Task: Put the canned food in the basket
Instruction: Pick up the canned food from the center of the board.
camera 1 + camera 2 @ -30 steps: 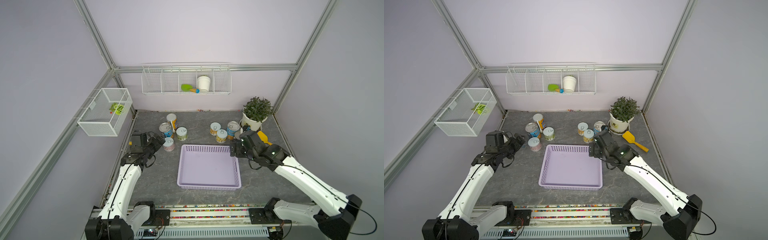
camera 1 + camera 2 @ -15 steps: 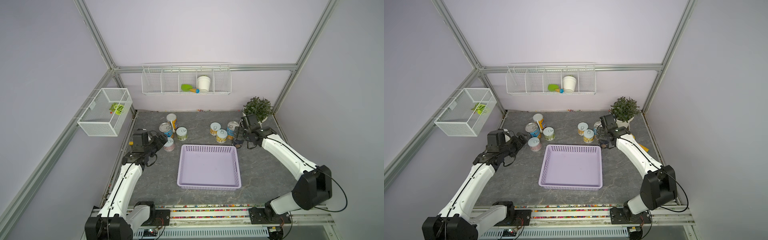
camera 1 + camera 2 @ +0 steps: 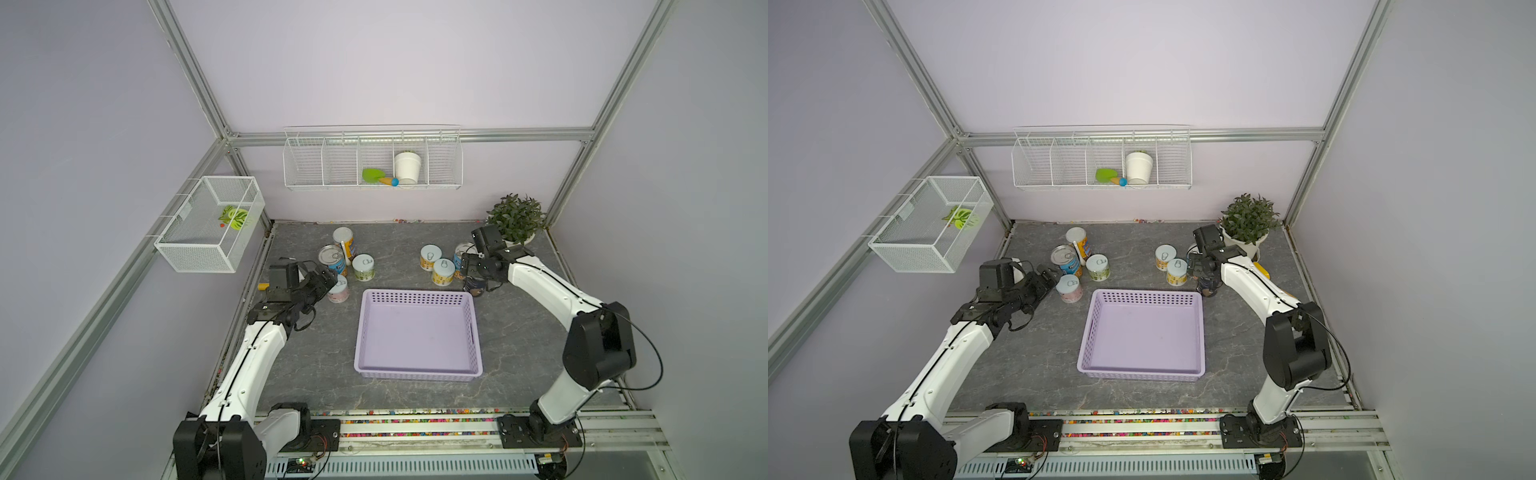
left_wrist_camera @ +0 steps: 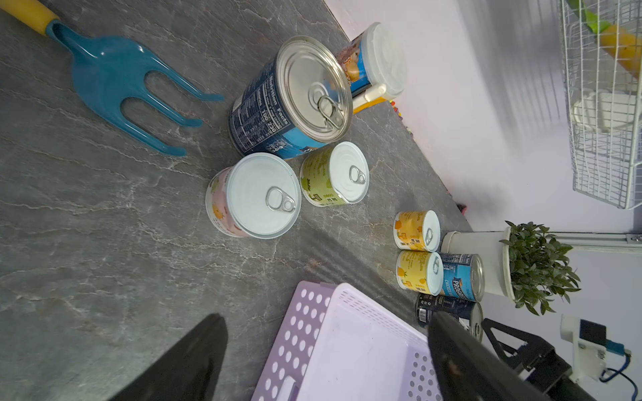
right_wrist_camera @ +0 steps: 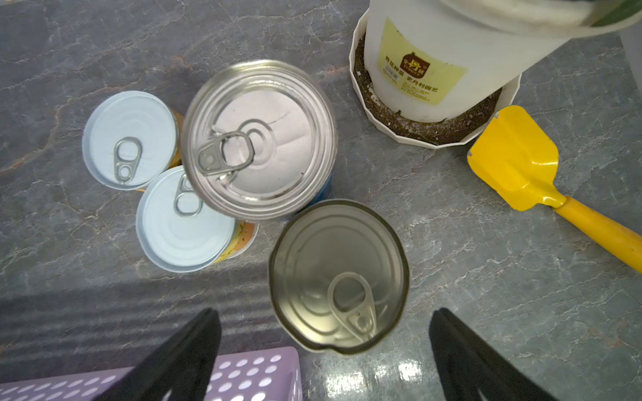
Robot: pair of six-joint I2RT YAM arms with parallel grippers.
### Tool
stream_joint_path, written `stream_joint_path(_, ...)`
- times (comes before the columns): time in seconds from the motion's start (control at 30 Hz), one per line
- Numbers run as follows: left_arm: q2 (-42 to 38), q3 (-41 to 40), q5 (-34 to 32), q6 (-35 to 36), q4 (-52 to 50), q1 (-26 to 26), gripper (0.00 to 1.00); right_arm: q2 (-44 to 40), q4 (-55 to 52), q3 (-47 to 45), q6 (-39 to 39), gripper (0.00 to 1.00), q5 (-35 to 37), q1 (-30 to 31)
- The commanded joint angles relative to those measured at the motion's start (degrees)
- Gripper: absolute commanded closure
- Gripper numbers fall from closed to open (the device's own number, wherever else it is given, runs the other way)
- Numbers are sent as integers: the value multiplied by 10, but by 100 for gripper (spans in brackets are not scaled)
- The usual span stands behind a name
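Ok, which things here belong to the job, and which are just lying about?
Job: left group of four cans; right group of four cans; lavender basket.
Lying about: potted plant; yellow trowel; blue fork; wire baskets; white pot; green scoop.

**Shiny tins, matt stone**

The tall cylindrical blue-labelled tin (image 4: pixel 312 93) has a bright bare-metal lid, almost mirror-ish, plus a glossy label. The short round pink-labelled tin (image 4: pixel 264 194) gets a smooth white-coated lid. The rectangular perforated lavender plastic basket (image 4: pixel 347 347) looks smooth and satiny. The grey veined tabletop (image 5: pixel 486 243) is matt and stone-look. The yellow trowel (image 5: pixel 514 159) looks like glossy painted metal.
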Motion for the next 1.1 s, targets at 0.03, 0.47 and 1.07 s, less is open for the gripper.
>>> stream_joint_path(0.03,-13,9,4,12,2,-2,5,26,-37,20,-4,2,15,0)
stream_joint_path(0.47,-12,9,6,12,2,-3,5,54,-35,27,-6,2,17,-7)
stream_joint_path(1.07,-15,10,6,12,-1,-3,5,80,-24,41,-7,31,-5,-19)
